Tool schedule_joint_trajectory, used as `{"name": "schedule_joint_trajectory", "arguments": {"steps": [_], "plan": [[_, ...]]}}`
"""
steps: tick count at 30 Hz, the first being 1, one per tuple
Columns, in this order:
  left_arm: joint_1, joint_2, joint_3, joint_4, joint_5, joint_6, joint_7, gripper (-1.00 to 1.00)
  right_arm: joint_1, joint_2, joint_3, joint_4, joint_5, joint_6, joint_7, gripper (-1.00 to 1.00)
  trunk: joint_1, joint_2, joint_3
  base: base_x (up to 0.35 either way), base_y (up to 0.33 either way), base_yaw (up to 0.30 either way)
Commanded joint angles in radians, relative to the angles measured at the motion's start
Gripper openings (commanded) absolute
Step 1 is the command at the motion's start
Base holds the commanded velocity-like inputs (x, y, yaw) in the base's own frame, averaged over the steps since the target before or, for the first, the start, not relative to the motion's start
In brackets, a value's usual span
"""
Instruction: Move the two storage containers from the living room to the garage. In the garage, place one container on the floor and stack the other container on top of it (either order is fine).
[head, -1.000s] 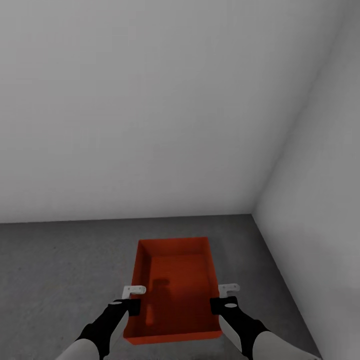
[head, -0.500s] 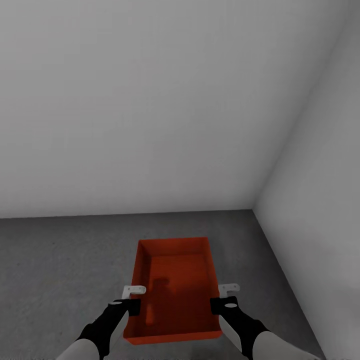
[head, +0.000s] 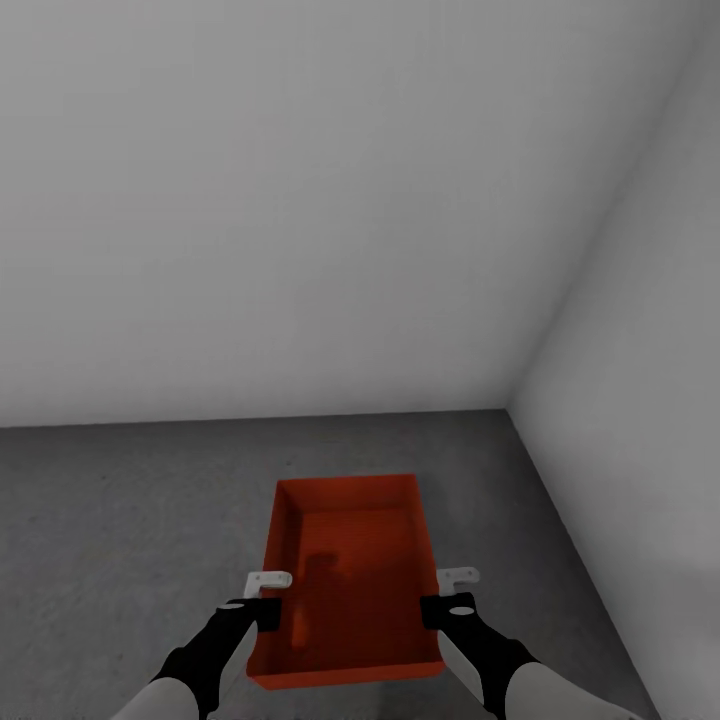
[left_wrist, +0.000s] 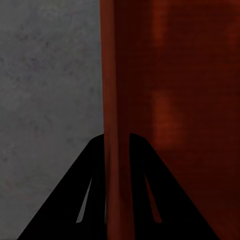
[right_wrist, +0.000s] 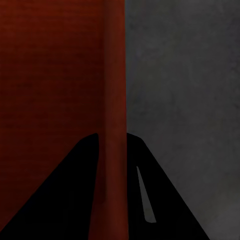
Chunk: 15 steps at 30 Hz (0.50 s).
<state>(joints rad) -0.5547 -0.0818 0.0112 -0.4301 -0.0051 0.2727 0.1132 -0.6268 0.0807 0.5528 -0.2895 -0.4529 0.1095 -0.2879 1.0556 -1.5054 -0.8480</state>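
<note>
One orange-red storage container (head: 350, 570) hangs in front of me over the dark grey garage floor (head: 120, 500), held by both arms. My left gripper (head: 268, 612) is shut on its left wall. My right gripper (head: 432, 608) is shut on its right wall. In the left wrist view the black fingers (left_wrist: 75, 200) straddle the thin red wall (left_wrist: 116, 150), with the bin's inside on one side and concrete on the other. The right wrist view has the same grip on the container wall (right_wrist: 114, 150). The bin is empty.
A plain grey-white wall (head: 300, 200) stands straight ahead, and a second wall (head: 640, 400) meets it in a corner at the right. Concrete floor stretches to the left and ahead of the container.
The view has shifted: the line where wall meets floor has risen in the picture, showing more floor ahead. The container and both grippers keep their places in the picture.
</note>
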Motion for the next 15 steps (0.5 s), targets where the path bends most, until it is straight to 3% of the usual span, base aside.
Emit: {"name": "schedule_joint_trajectory", "arguments": {"steps": [1, 15], "plan": [[-0.001, 0.0, -0.002, -0.004, -0.013, 0.007, 0.01, -1.0, -0.001, -0.015, 0.012, 0.009, -0.004, 0.007, -0.027, -1.0, 0.004, -0.008, -0.006, 0.0, 0.0, 0.0], [0.0, 0.0, -0.002, -0.004, -0.013, 0.006, 0.011, -1.0, -0.001, -0.015, 0.012, 0.009, -0.004, 0.007, -0.027, -1.0, 0.058, -0.106, -0.072, 0.0, 0.0, 0.0]]}}
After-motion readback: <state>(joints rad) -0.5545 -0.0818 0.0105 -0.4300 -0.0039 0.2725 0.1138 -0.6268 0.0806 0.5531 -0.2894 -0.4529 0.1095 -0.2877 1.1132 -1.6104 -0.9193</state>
